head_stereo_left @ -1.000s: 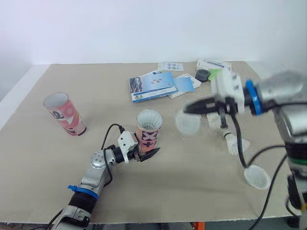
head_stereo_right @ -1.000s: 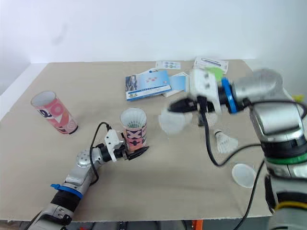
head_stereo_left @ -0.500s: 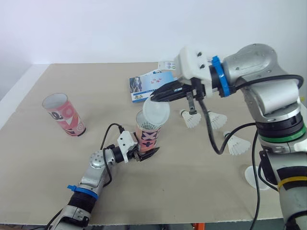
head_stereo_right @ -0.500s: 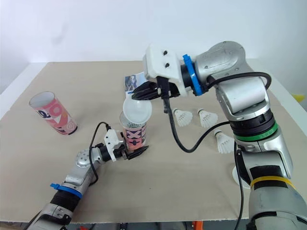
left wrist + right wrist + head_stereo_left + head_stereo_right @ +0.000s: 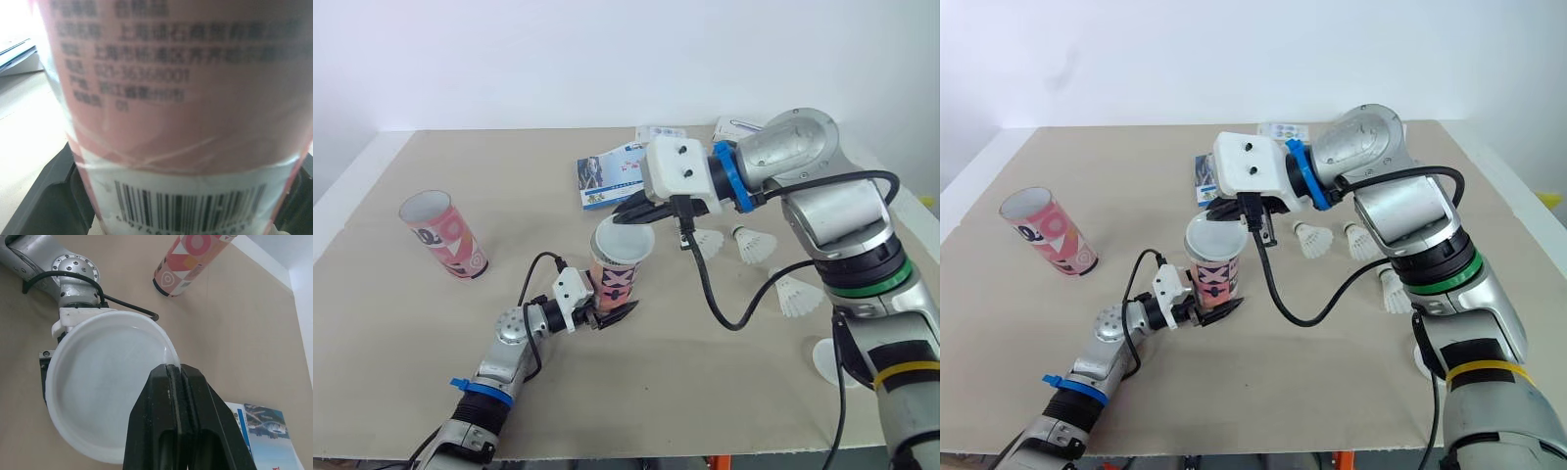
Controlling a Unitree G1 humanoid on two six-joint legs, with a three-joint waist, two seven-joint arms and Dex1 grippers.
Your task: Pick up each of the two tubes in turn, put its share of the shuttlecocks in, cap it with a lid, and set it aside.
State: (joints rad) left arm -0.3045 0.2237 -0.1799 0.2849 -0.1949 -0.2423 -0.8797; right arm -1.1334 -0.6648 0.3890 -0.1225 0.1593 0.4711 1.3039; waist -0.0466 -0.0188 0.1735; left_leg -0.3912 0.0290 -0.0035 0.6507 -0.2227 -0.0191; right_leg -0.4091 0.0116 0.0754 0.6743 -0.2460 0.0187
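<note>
lid over the tube mouth, both hands gripping

the tube (image 5: pixel 619 277) i'm working on stands upright near the middle of the table (image 5: pixel 705 392), pink with a patterned band. its barcode label shows close up in the left wrist view. my left hand (image 5: pixel 607 315) is closed around its lower part, one black finger on each side. the white lid (image 5: pixel 625 238) lies across the tube's open top, slightly tilted; i cannot tell whether it is pressed home. my right hand (image 5: pixel 174 369) pinches the lid's rim on the far side, its two fingers pressed together on the thin edge.

to my right of the tube, three shuttlecocks (image 5: pixel 707 241) lie on the table, two side by side near the right arm and one closer to me. a second lid (image 5: pixel 829 360) lies near the table's right edge. the second tube (image 5: pixel 443 233) stands well apart on my left, its open end showing. some booklets (image 5: pixel 617 174) lie at the far side, behind the right hand.
</note>
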